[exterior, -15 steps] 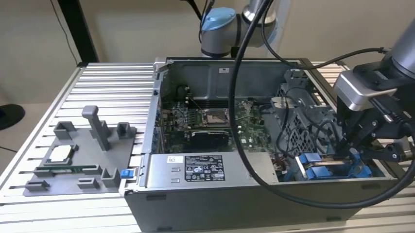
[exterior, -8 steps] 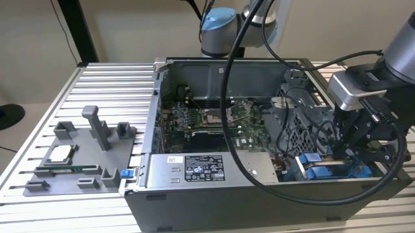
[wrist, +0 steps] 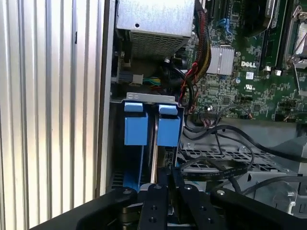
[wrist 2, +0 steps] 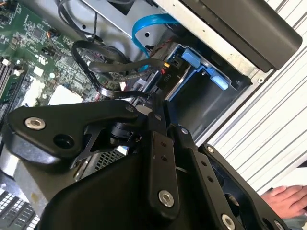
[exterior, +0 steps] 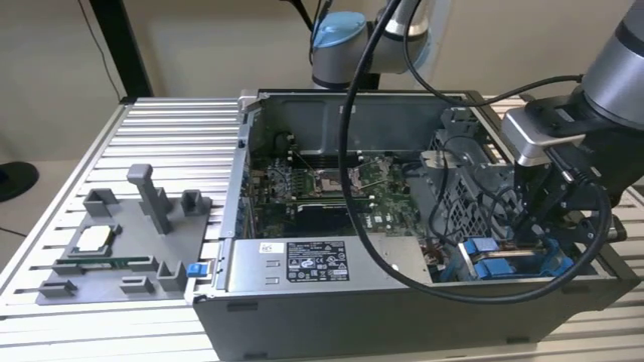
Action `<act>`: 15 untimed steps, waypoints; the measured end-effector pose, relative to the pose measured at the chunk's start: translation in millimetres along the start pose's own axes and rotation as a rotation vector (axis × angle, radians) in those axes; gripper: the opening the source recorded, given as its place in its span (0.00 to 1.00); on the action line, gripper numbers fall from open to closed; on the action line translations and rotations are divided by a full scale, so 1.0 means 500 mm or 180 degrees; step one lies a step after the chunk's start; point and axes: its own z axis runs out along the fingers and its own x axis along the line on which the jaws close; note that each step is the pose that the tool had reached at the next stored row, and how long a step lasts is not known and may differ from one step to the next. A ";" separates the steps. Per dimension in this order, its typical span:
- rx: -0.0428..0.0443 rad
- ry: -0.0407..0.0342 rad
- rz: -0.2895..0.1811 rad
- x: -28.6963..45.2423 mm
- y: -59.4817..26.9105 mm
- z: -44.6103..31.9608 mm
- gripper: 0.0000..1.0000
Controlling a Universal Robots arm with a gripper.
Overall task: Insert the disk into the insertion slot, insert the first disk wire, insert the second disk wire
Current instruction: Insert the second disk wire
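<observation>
A grey parts tray (exterior: pixel 121 249) is sitting on the ribbed aluminium table (exterior: pixel 171 143), at nine o'clock from the open computer case (exterior: pixel 403 317) in the exterior view. A green motherboard (exterior: pixel 332 192) is lying inside that case, with a labelled power-supply box (exterior: pixel 302 264) resting at six o'clock from it. In the second wrist view a person's hand (wrist 2: pixel 288 199) is resting on the table.

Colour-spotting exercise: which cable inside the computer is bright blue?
The flat looping cable in the second wrist view; the neighbouring cables are black.
</observation>
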 end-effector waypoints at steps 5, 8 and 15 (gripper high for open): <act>0.0024 0.0001 0.0001 -0.003 0.001 0.005 0.00; 0.0030 0.0002 0.0009 -0.004 0.003 0.008 0.00; 0.0063 0.0005 0.0020 -0.004 0.005 0.013 0.00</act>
